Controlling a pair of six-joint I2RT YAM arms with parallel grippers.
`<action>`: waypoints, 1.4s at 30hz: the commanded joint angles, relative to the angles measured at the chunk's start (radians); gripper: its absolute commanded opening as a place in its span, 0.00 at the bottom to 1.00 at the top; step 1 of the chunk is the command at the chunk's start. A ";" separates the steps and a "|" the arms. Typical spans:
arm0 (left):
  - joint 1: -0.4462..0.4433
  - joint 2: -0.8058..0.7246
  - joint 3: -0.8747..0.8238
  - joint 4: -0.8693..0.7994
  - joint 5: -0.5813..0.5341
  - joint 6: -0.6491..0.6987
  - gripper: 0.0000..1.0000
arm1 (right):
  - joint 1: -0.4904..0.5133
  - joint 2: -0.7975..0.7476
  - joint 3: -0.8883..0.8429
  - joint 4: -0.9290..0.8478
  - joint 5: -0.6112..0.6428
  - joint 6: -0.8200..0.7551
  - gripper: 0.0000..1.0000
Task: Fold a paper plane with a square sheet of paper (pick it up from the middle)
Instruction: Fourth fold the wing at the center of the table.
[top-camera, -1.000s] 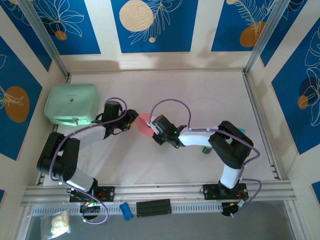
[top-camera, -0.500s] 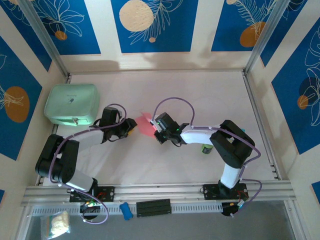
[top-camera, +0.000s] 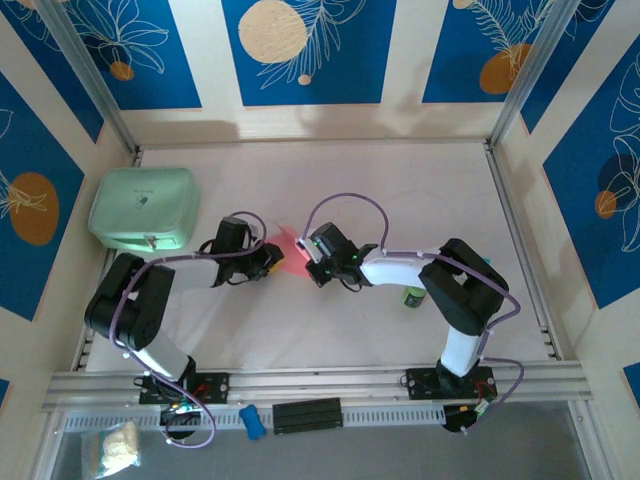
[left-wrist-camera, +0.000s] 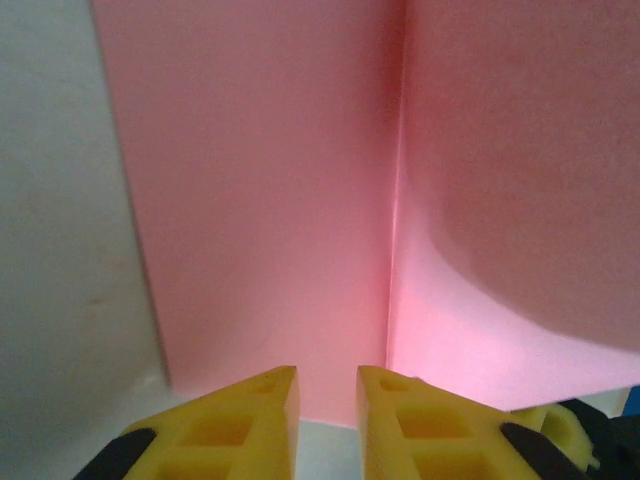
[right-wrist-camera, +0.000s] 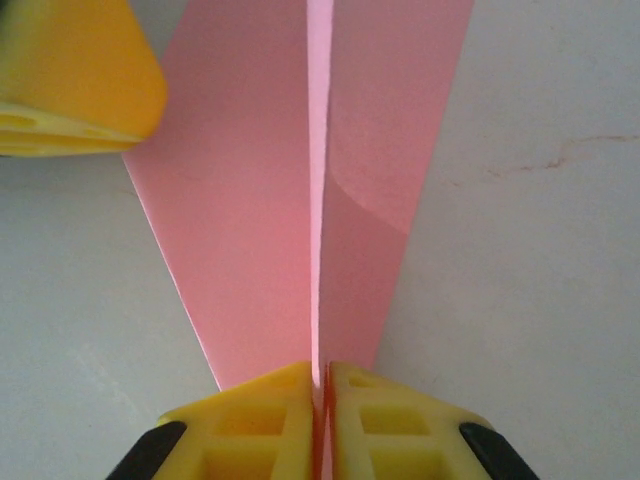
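Observation:
The pink sheet of paper (top-camera: 289, 249) lies mid-table, folded into a V along a centre crease (right-wrist-camera: 318, 200). My right gripper (top-camera: 313, 262) is shut on the near end of that crease (right-wrist-camera: 320, 375), so both flaps spread away from its yellow fingers. My left gripper (top-camera: 270, 258) sits on the paper's left side, opposite the right one. Its jaws (left-wrist-camera: 328, 385) stand a narrow gap apart, with bare table between them. The paper's edge (left-wrist-camera: 270, 200) lies just past its tips. One left fingertip (right-wrist-camera: 70, 80) shows at the top left of the right wrist view.
A mint-green case (top-camera: 142, 208) stands at the far left. A small green can (top-camera: 413, 297) sits by the right arm's elbow. Metal frame posts and walls bound the table. A blue object (top-camera: 253, 421) lies on the front rail.
My left gripper has moved right, up to the paper, with its jaws narrowing. The paper has stayed in a folded V. The right gripper has kept its grip.

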 joint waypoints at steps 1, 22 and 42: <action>-0.013 0.033 0.026 0.061 0.029 -0.020 0.20 | -0.013 0.019 0.038 -0.023 -0.077 -0.005 0.11; -0.016 0.114 0.022 0.053 0.009 -0.004 0.13 | -0.032 0.090 0.119 -0.118 -0.231 0.009 0.12; -0.014 0.066 0.024 0.012 -0.010 0.010 0.14 | -0.093 0.153 0.163 -0.148 -0.397 0.055 0.12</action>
